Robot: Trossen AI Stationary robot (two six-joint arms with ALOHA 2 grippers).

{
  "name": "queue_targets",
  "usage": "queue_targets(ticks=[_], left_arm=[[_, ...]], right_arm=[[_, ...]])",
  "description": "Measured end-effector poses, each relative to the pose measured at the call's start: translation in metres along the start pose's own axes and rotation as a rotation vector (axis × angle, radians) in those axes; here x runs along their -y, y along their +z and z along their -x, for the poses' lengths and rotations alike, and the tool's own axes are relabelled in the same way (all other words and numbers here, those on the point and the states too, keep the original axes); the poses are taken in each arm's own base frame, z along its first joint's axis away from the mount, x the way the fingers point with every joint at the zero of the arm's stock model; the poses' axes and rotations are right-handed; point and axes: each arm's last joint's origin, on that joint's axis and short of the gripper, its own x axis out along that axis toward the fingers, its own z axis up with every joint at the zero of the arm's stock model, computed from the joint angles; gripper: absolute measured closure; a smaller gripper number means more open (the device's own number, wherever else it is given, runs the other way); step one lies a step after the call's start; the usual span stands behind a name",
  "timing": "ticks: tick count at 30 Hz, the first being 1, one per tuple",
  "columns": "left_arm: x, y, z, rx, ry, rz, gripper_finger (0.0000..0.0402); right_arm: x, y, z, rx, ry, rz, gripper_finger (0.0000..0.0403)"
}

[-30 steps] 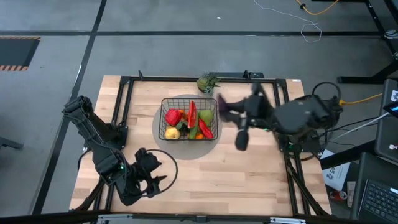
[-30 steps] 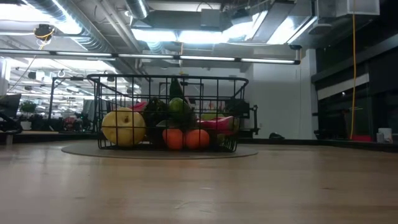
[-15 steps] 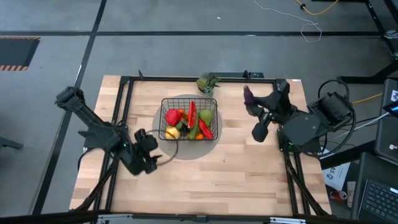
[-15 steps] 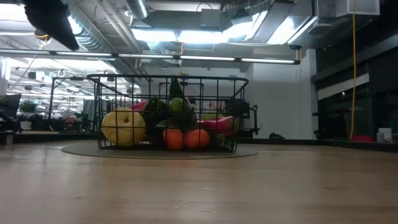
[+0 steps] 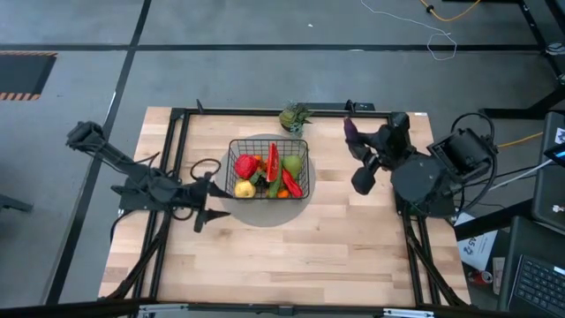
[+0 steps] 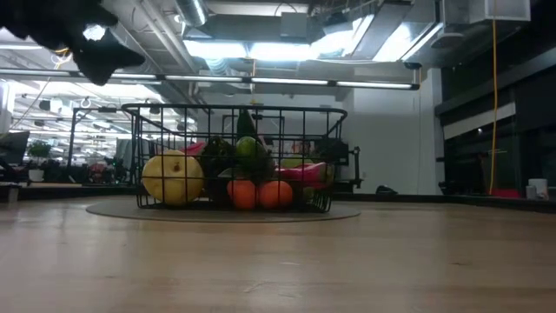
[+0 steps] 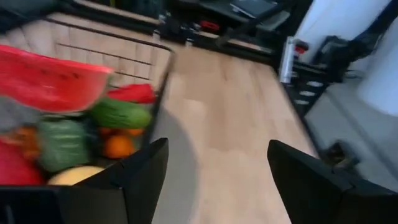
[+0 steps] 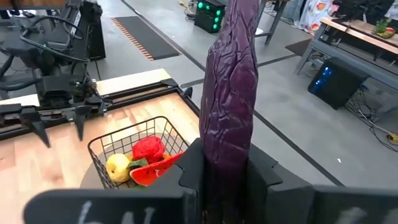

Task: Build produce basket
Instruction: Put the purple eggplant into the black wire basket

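Note:
The black wire basket (image 5: 269, 168) stands on a round grey mat (image 5: 231, 208) mid-table. It holds produce: a yellow pear (image 6: 172, 177), oranges (image 6: 259, 193), red and green pieces (image 5: 281, 170). My right gripper (image 5: 359, 147) hovers right of the basket, shut on a purple eggplant (image 8: 231, 93). My left gripper (image 7: 217, 180) is open and points level at the basket's left side, fingers apart with nothing between them. It shows in the high view (image 5: 205, 201) just left of the mat. My right gripper pinches the eggplant's thick lower part (image 8: 222, 149) between its two fingers (image 8: 191, 163). The rest of the eggplant sticks out past the fingertips, its narrow end (image 8: 242, 12) farthest from them. The eggplant is lifted clear, high above the table.
A leafy green bunch (image 5: 294, 116) lies by the far edge behind the basket. A black frame rail (image 5: 265, 111) runs around the table. Bare wood (image 5: 309, 247) spreads across the near half. A dark blurred shape (image 6: 78, 35) fills the low view's top left.
My left gripper has swung from the near left corner toward the basket and tipped level, staying open. My right gripper has drawn back from beside the basket toward the table's right and far side, keeping hold of the eggplant.

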Motion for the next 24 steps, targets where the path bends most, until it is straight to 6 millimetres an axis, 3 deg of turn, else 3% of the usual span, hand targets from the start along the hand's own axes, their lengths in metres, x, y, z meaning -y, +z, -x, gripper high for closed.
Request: queue_targets(ticks=[5,8,14,19,24], left_arm=[[-0.015,-0.008,0.011,0.032,0.098,-0.058,0.0131],[-0.016,-0.015,0.012,0.008,0.058,0.063,0.0131],[-0.019,-0.026,0.015,-0.043,-0.092,0.061,0.0131],[-0.031,-0.043,0.021,0.147,-0.279,0.058,0.0131],[-0.038,-0.040,0.024,0.200,-0.242,0.040,0.0131]], right_arm=[[0.001,0.003,-0.009,-0.002,-0.028,-0.021,0.0347],[-0.004,0.004,-0.020,-0.020,-0.029,-0.006,0.0347],[-0.011,0.005,-0.041,-0.066,-0.025,0.048,0.0346],[-0.009,0.011,-0.052,-0.049,-0.043,0.042,0.0346],[-0.011,0.019,-0.060,-0.032,0.021,0.041,0.0346]])
